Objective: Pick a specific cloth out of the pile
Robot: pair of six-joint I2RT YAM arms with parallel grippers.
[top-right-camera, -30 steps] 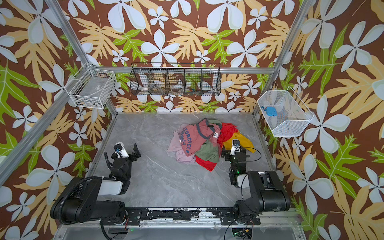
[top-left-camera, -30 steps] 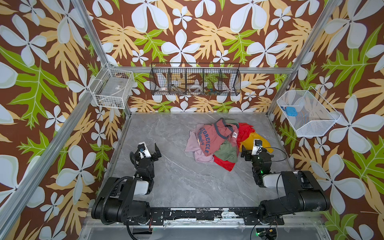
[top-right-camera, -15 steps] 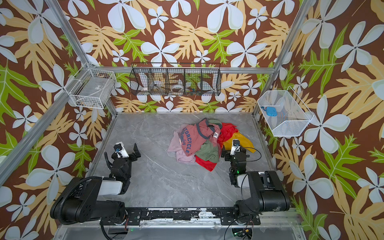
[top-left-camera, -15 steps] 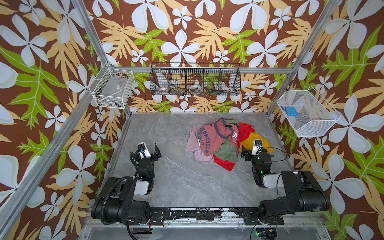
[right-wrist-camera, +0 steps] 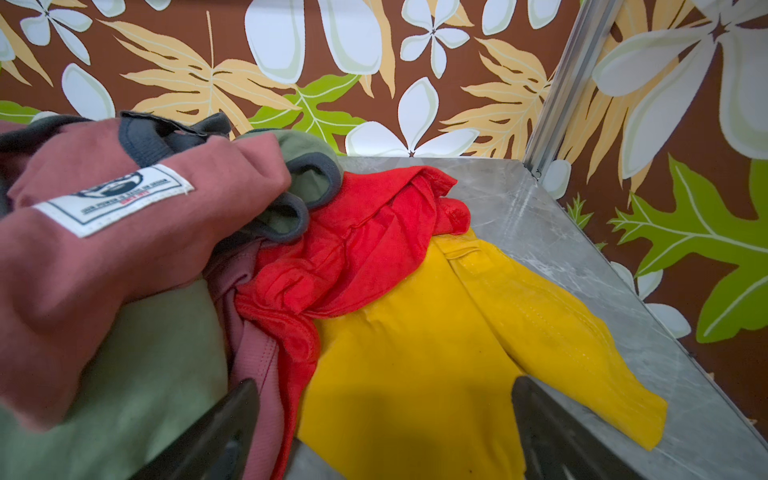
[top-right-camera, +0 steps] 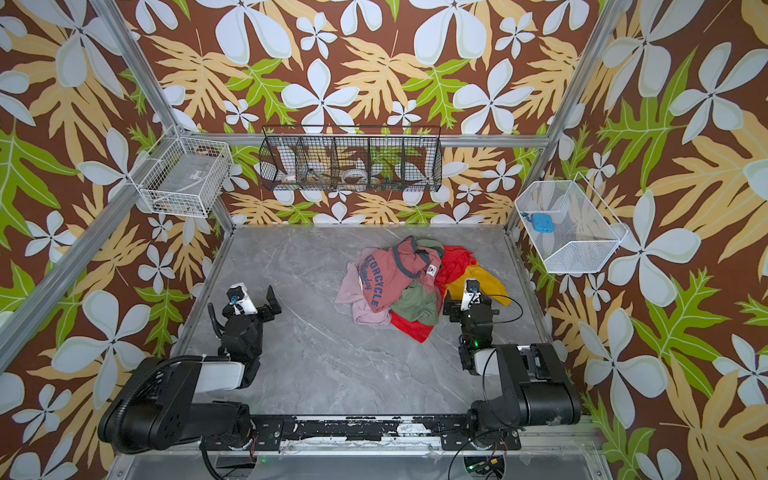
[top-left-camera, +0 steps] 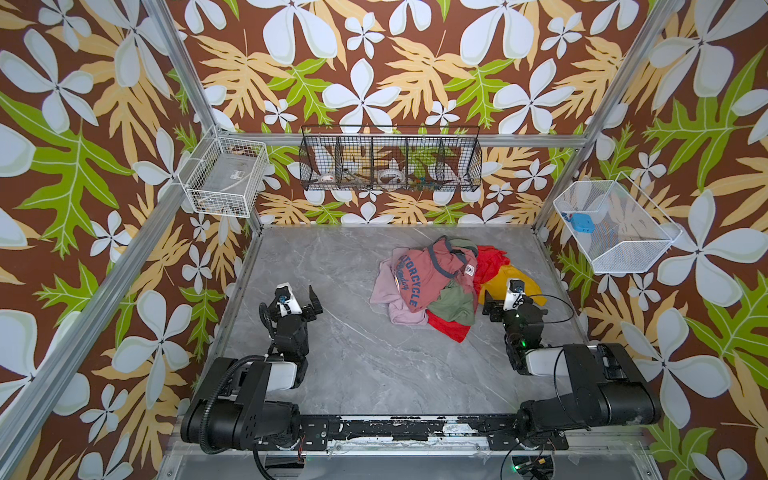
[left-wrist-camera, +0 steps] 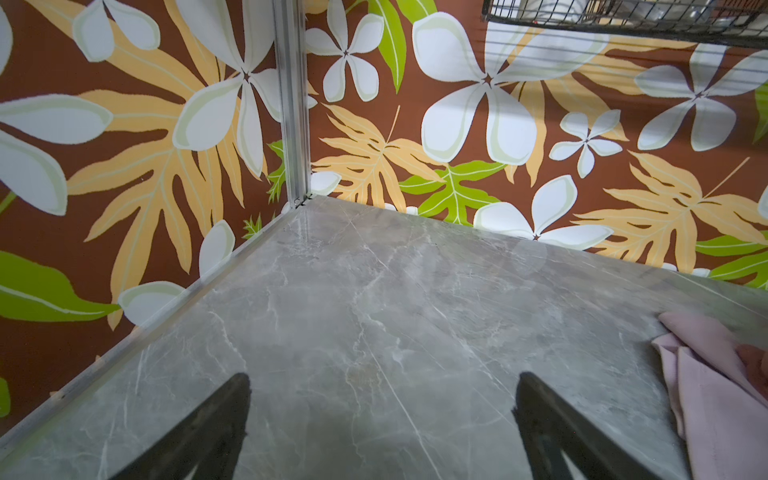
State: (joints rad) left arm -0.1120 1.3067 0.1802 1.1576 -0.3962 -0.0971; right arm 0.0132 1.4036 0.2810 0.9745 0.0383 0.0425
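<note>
Cloth (right-wrist-camera: 419,365), mustard yellow, lies partly under the pile (top-left-camera: 428,274) on a grey surface (top-left-camera: 353,361). Right gripper (right-wrist-camera: 382,419), spread, sits just beside the pile; left gripper (left-wrist-camera: 383,386), also spread, well apart.

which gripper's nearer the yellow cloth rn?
Right. The right gripper is open right over the yellow cloth, at the pile's right edge. The left gripper is open over the table, left of the whole pile.

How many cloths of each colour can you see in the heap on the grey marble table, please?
Salmon-pink lettered shirt: 1
Pale lilac soft cloth: 1
Olive green cloth: 1
Bright red cloth: 1
Plain mustard-yellow garment: 1
Total: 5
</note>
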